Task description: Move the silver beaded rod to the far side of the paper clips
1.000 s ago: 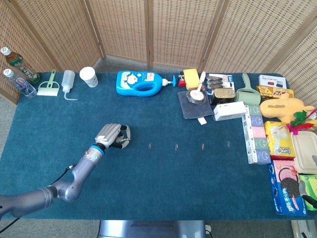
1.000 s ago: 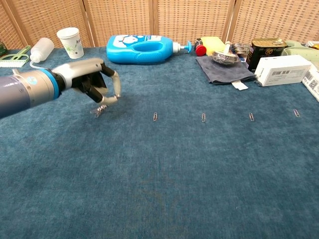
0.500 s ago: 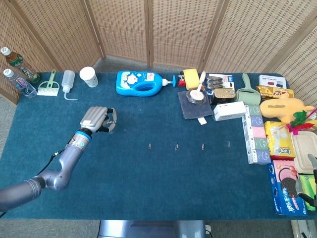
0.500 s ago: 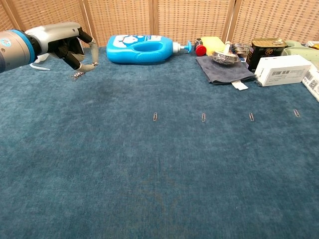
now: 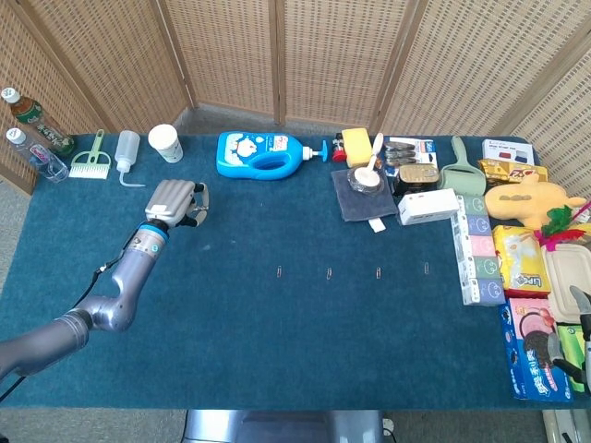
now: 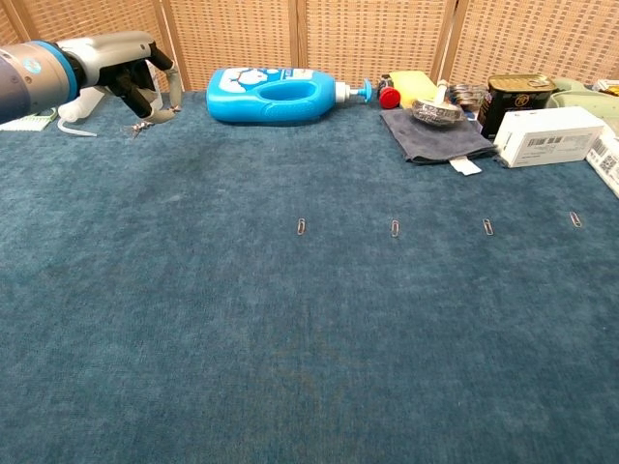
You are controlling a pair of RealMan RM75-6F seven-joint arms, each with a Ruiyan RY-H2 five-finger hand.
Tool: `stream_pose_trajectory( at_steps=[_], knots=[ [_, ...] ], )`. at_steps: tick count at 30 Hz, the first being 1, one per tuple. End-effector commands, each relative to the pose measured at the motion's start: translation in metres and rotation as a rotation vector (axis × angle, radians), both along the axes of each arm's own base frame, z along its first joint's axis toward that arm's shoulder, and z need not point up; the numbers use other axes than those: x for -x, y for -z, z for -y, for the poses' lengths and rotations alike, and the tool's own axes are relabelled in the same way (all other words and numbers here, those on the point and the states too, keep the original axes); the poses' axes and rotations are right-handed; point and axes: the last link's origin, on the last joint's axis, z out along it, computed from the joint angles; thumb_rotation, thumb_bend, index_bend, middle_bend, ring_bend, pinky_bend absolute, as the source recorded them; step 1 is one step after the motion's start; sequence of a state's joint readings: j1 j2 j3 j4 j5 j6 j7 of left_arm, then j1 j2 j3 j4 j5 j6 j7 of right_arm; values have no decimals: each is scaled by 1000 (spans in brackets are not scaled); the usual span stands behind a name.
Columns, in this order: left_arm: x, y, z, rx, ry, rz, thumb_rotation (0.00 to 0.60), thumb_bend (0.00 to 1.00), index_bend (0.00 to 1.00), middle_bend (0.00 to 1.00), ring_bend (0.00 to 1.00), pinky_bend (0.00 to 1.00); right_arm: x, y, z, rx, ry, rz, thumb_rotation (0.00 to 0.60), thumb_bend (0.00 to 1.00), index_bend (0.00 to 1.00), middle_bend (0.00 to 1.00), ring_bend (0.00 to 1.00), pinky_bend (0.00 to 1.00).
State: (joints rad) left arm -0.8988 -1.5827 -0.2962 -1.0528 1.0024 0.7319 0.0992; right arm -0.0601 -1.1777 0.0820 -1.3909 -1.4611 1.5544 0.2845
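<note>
Rod [image 6: 141, 125], pinched in the left hand [image 5: 175, 203], has travelled from level with the clips [image 6: 304, 227] to their 10 o'clock, near the bottle [image 6: 276, 95]. Only setting it down remains, likely.

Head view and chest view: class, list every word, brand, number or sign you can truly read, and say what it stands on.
Little text can be read with confidence.
Blue detergent bottle: cartoon picture, wording too blurred.
White box: barcode label, print too small.
Yellow snack packet: red lettering, "Lipo".
Blue packet: print too small.
White paper cup: pattern only, unreadable.
</note>
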Motion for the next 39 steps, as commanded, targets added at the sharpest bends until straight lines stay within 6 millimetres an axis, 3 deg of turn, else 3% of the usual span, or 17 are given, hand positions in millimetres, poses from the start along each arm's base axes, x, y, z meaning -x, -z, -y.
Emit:
stream_pose_trajectory(
  at_steps=[1, 12, 15, 19, 23, 29, 33, 39],
  knots=[
    [-2, 3, -4, 3, -14, 10, 600, 408, 653, 1000, 1000, 1000, 0, 0, 0, 0, 1, -1, 600, 501, 0, 140, 106, 170],
    [5, 19, -11, 10, -39, -38, 600, 404, 649, 1000, 1000, 1000, 2, -3, -2, 4, 15, -1, 600, 500, 0, 140, 106, 170],
    [6, 25, -13, 11, -48, -43, 600, 388, 595, 981, 980, 1000, 4, -5, -5, 12, 25, -4, 600, 500, 0, 140, 105, 170],
    [6, 30, -11, 25, -34, -24, 600, 353, 444, 829, 803, 970, 5, -5, -4, 12, 32, -5, 600, 500, 0, 139, 104, 170],
    [7, 32, -5, 38, -26, 9, 600, 309, 328, 658, 628, 751, 4, -4, -2, 5, 31, -2, 600, 500, 0, 123, 89, 170],
    [13, 27, 11, 63, 8, 40, 600, 298, 248, 465, 427, 583, 1, -2, 4, -3, 18, -6, 600, 500, 0, 113, 48, 147],
    [19, 13, 28, 48, 17, 101, 600, 296, 240, 408, 357, 544, -2, 0, 10, -6, -2, -8, 600, 501, 0, 103, 8, 114],
    [48, -21, 75, 12, -12, 142, 595, 275, 239, 383, 314, 505, -5, 4, 23, -35, -26, -22, 600, 501, 0, 82, 0, 98]
  ],
)
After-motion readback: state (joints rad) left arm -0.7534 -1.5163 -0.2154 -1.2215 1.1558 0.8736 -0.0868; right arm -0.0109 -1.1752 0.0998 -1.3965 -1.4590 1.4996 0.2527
